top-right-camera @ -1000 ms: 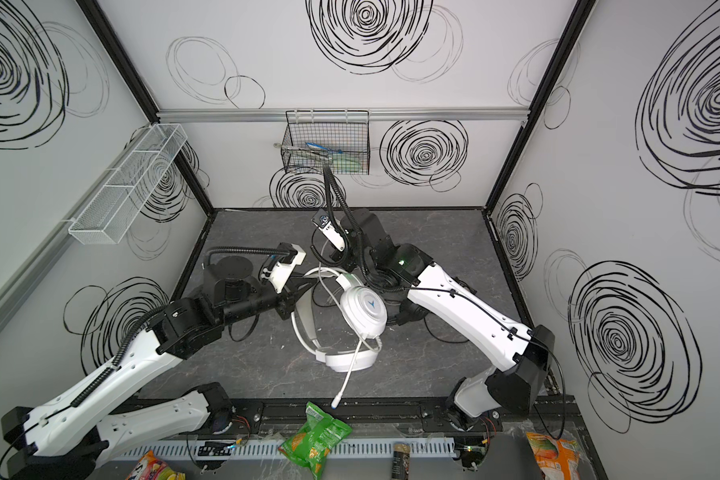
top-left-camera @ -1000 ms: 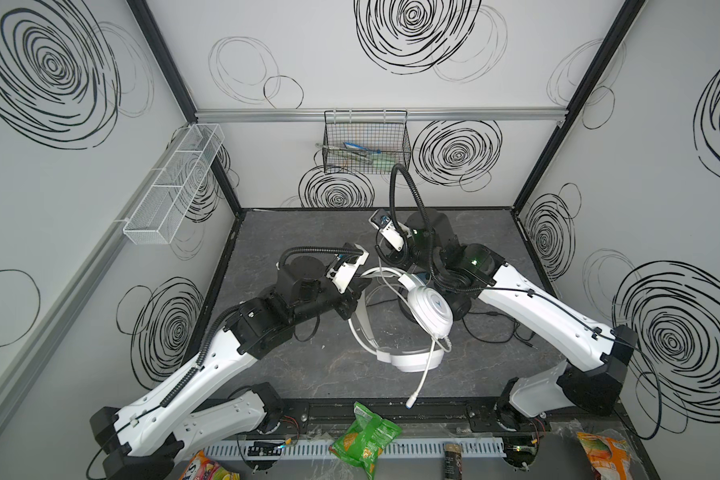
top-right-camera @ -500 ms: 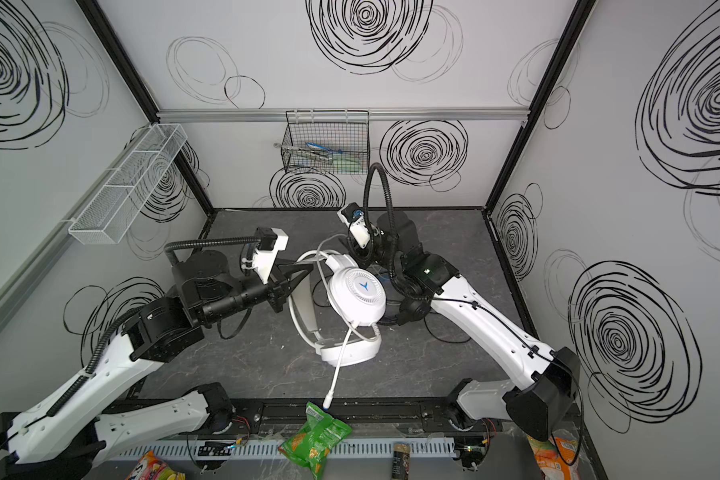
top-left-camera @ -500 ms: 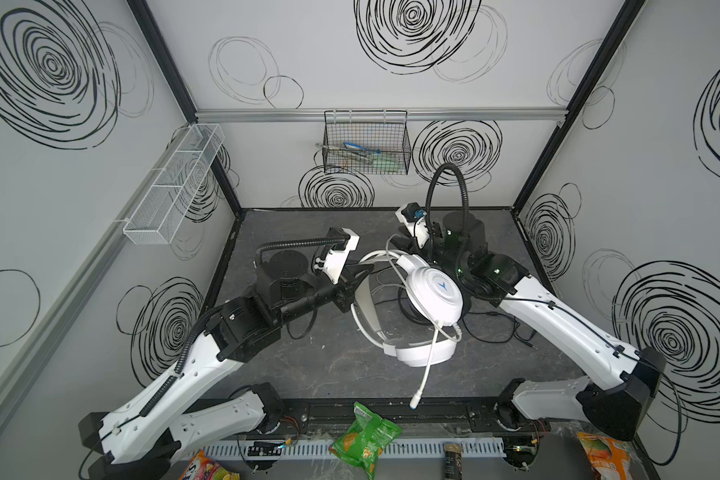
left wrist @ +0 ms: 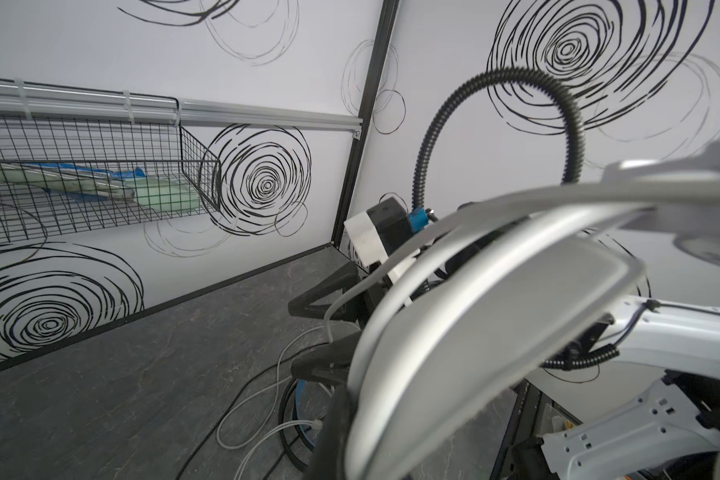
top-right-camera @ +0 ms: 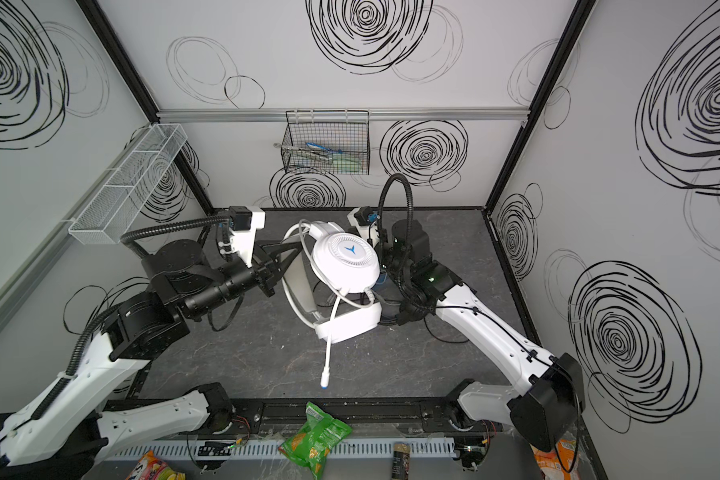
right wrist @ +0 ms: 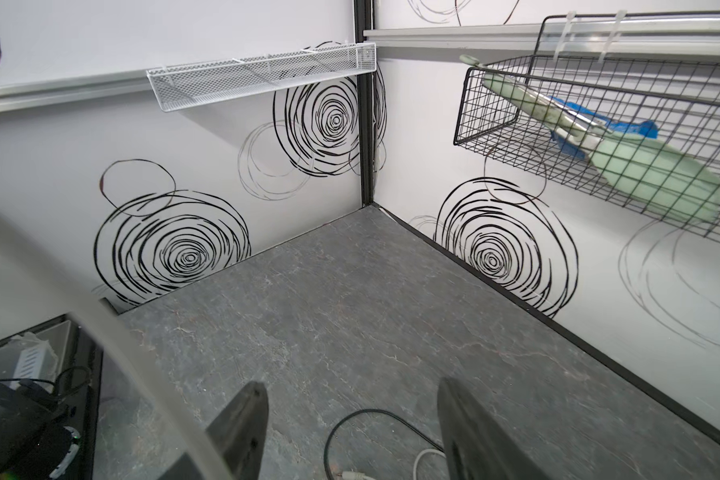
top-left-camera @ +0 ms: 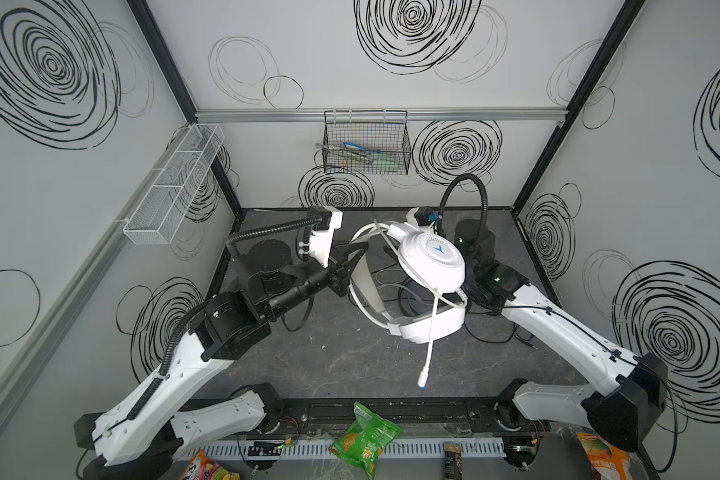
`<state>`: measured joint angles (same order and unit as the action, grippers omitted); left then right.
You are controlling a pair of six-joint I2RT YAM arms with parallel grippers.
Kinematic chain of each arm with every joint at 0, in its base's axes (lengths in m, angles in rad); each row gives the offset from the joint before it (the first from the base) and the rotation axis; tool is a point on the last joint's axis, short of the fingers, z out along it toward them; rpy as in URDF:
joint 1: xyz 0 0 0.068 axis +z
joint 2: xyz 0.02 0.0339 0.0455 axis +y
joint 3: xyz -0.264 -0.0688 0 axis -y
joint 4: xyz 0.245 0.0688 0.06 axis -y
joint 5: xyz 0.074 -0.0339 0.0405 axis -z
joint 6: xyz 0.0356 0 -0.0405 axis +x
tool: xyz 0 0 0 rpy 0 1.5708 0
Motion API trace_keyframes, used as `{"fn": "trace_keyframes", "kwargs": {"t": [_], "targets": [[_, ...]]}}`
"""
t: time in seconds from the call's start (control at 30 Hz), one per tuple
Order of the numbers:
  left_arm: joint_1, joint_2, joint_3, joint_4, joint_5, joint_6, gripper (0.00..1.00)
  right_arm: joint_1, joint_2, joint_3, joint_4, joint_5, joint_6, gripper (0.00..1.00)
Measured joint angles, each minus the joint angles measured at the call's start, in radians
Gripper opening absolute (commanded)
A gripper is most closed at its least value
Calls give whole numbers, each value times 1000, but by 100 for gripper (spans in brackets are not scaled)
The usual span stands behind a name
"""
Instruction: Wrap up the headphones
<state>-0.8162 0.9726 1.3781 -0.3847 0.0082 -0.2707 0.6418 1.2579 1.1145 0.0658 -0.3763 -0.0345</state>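
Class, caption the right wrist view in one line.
Open right gripper over loose cables on the grey table, wire basket beyond.

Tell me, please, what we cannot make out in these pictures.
The left gripper, where it meets the white headset: the blurred headband covers it in the left wrist view.
The right gripper: hidden behind the earcup in both top views.
The black headset: mostly under the white one.
The wire basket contents: too small in both top views.

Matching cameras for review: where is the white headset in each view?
Both top views: white headset mid-picture.
Left wrist: its headband fills the foreground.
Right wrist: only a blurred pale band, probably it.
Shared landmark: hanging black wire basket.
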Motion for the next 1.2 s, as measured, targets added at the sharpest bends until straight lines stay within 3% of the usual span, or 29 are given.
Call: {"fn": "trace_keyframes", "kwargs": {"t": [0.27,0.73,1.2], "targets": [[0,23,32,-20,-54,-42,0,-19,58,-18,91,-87,70,74],[0,94,161,-85,-154,-103,0,-19,142,-95,220,-181,164,72],[16,114,218,-100,-167,-149,0,-19,209,-146,281,-265,222,60]]}}
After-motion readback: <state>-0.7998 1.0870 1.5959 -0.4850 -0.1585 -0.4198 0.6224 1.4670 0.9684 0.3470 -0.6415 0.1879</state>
